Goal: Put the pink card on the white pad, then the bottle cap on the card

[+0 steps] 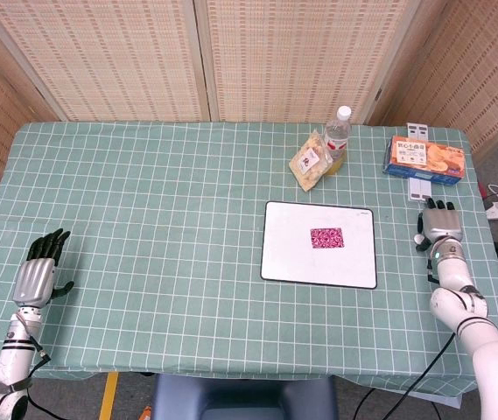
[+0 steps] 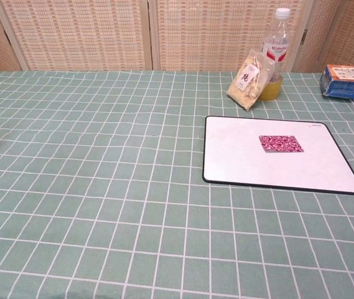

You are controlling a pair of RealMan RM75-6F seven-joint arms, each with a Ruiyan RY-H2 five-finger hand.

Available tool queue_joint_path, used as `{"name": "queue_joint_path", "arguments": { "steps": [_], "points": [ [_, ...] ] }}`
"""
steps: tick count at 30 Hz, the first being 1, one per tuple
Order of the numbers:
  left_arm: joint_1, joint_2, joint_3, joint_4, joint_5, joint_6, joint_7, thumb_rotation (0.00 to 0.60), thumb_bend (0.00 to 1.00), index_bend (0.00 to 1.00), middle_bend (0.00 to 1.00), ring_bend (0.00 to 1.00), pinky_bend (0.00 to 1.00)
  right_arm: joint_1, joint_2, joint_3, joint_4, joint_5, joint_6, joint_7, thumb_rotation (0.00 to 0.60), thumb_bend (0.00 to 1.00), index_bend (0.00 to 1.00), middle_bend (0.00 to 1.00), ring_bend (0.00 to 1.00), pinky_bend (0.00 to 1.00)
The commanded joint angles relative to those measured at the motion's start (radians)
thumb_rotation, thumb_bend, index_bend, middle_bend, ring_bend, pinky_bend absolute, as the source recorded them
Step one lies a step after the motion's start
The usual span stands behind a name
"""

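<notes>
The pink patterned card (image 1: pixel 326 237) (image 2: pixel 280 143) lies flat near the middle of the white pad (image 1: pixel 292 258) (image 2: pixel 239 162), which has a black rim. A white cap (image 1: pixel 344 112) (image 2: pixel 282 12) sits on top of the clear bottle (image 1: pixel 337 140) (image 2: pixel 274 56) behind the pad. My right hand (image 1: pixel 442 226) rests on the table just right of the pad, fingers curled, with a small white object at the thumb. My left hand (image 1: pixel 40 267) lies open at the table's front left, far from the pad. The chest view shows neither hand.
A snack bag (image 1: pixel 310 162) (image 2: pixel 249 80) leans against the bottle. An orange and blue biscuit box (image 1: pixel 424 158) (image 2: pixel 351 80) lies at the back right, with a white strip (image 1: pixel 419 186) in front of it. A green checked cloth (image 1: pixel 161 219) covers the table.
</notes>
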Motion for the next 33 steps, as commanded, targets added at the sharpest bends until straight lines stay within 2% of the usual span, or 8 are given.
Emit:
{"name": "queue_joint_path", "arguments": {
  "steps": [1,17,25,33],
  "points": [
    [0.000,0.000,0.000,0.001,0.000,-0.002,-0.001,0.600,0.16,0.00,0.00,0.00,0.00,0.002,-0.001,0.003,0.003,0.001,-0.004,0.001,0.600,0.15,0.53,0.02,0.00,0.00],
    [-0.002,0.001,0.001,0.003,-0.001,-0.011,-0.013,0.600,0.16,0.00,0.00,0.00,0.00,0.014,-0.010,0.012,0.031,0.010,-0.054,0.007,0.600,0.15,0.52,0.02,0.00,0.00],
    [-0.003,0.002,0.003,0.004,0.001,-0.014,-0.020,0.600,0.16,0.00,0.00,0.00,0.00,0.011,-0.004,0.019,0.014,0.003,-0.033,0.025,0.600,0.21,0.59,0.04,0.00,0.00],
    [-0.004,0.002,0.004,0.006,0.002,-0.015,-0.027,0.600,0.16,0.00,0.00,0.00,0.00,0.006,0.006,0.023,-0.006,0.005,-0.020,0.028,0.600,0.24,0.61,0.05,0.00,0.00]
  ]
}}
